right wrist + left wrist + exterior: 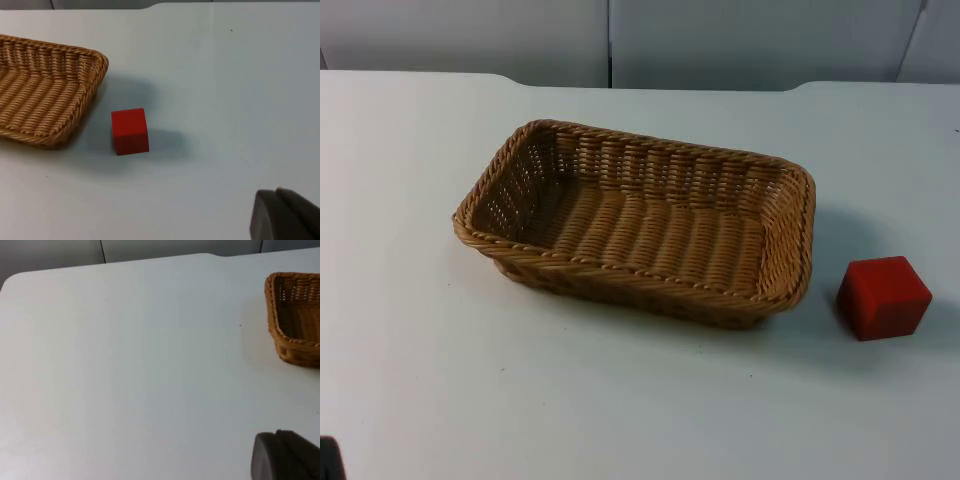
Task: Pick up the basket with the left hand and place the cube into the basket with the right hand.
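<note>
An empty rectangular wicker basket [640, 225] rests flat on the middle of the white table. A red cube [883, 297] stands just right of it, a short gap away from the rim. In the left wrist view one end of the basket [295, 320] is seen, and my left gripper [286, 456] hangs well back from it over bare table. The right wrist view has the cube [130, 131] beside the basket's corner [45, 100]. My right gripper [286, 215] stays some way short of the cube, touching nothing.
The grey partition wall [620, 40] closes off the table's far edge. Bare white table top [620, 410] spreads in front of the basket and to its left. A small dark shape [328, 462] sits at the near left corner.
</note>
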Robot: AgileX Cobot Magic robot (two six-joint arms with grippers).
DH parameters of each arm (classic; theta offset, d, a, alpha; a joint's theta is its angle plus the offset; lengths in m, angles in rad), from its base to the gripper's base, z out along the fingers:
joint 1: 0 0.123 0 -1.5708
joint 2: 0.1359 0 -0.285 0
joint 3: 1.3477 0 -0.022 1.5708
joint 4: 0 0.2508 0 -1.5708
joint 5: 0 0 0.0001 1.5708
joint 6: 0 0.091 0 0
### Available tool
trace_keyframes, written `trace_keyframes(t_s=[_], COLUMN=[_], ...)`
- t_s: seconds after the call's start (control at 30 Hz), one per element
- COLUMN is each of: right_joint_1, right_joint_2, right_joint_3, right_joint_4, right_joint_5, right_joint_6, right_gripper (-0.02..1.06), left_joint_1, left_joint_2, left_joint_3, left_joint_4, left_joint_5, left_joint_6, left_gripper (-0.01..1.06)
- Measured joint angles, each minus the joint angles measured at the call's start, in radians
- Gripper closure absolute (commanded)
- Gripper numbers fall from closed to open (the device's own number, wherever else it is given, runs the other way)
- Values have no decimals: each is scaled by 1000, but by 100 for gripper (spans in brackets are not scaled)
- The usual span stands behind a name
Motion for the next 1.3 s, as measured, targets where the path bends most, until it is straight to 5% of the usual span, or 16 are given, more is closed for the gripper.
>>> trace_keyframes(t_s=[0.13, 0.47, 0.57, 0.67, 0.73, 0.9, 1.3], right_joint_1=[0, 0, 0, 0, 0, 0, 0], right_joint_2=[0, 0, 0, 0, 0, 0, 0], right_joint_3=[0, 0, 0, 0, 0, 0, 0], right_joint_4=[0, 0, 0, 0, 0, 0, 0], right_joint_5=[0, 0, 0, 0, 0, 0, 0], right_joint_6=[0, 0, 0, 0, 0, 0, 0], right_gripper=[105, 105, 105, 105, 105, 105, 105], left_joint_1=[0, 0, 0, 0, 0, 0, -28], left_joint_2=[6, 595, 767, 1044, 1111, 1371, 1684], left_joint_3=[-2, -152, -157, -159, -159, -199, -450], left_joint_4=[-23, -533, -649, -768, -784, -802, -869], left_joint_5=[-1, -4, -6, -27, -46, -136, -219], left_joint_6=[5, 372, 463, 561, 575, 633, 781], left_gripper=[105, 104, 98, 79, 61, 41, 40])
